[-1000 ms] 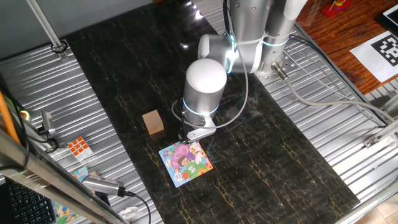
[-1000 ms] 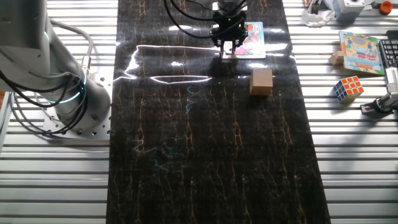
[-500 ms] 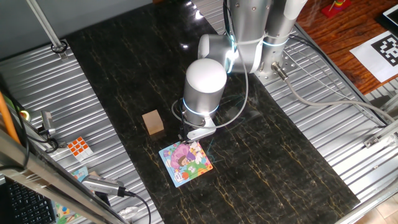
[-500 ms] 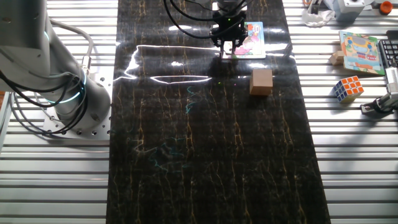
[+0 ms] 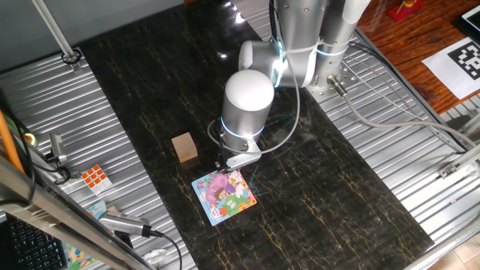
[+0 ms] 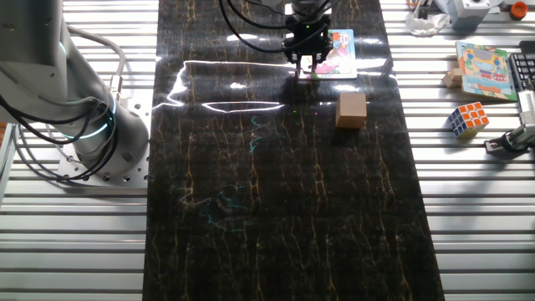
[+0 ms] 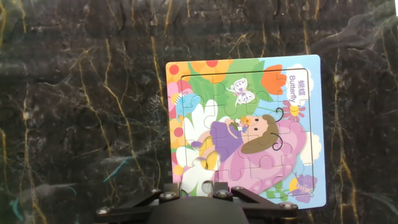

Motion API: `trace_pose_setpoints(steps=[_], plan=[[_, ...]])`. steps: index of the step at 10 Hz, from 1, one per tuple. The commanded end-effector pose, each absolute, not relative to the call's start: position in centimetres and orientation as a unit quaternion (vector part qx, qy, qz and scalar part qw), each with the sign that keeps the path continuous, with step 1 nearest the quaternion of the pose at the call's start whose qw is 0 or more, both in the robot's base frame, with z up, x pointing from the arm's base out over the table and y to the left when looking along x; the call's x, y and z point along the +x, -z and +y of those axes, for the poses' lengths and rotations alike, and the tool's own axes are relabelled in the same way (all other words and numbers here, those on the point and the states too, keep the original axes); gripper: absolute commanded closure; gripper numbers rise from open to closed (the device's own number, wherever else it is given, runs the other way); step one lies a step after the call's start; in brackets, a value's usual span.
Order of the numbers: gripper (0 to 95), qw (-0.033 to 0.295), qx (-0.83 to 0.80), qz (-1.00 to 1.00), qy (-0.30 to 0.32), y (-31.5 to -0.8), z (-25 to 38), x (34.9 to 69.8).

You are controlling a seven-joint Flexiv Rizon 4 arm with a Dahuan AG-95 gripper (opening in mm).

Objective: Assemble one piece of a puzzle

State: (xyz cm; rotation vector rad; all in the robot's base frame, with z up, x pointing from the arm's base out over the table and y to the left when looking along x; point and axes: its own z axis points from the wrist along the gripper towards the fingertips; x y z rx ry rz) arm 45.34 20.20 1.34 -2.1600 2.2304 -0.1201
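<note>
Blue-bordered cartoon puzzle (image 7: 245, 130), flat

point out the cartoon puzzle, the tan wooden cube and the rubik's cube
small square cartoon puzzle with blue border (image 7: 249, 124), hand view, picture's middle
tan wooden cube (image 6: 352, 109), the other fixed view, its top face
orange-and-white Rubik's cube (image 6: 467, 119), the other fixed view, its centre

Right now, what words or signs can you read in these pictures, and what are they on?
"Butterfly": printed sideways on the puzzle, near its upper right corner in the hand view.
Two small characters beside that word: too small to read.
Black-and-white square marker on a white sheet at the right edge of one fixed view: a pattern, no letters.
Colourful board near the Rubik's cube: print too blurred to read.
</note>
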Motion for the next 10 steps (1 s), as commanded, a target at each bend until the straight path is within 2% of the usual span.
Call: trace_pose_setpoints(steps=[1,2,8,9,10], plan=[[76.0,0.018,-0.697,0.716,0.040,-1.25,20.12,45.42],[57.0,0.018,-0.698,0.715,0.040,-1.26,20.12,45.42],[57.0,0.015,-0.696,0.716,0.041,-1.26,20.10,45.41],[76.0,0.015,-0.692,0.721,0.039,-1.36,20.12,45.37],[76.0,0.014,-0.687,0.725,0.038,-1.63,20.21,45.26]])
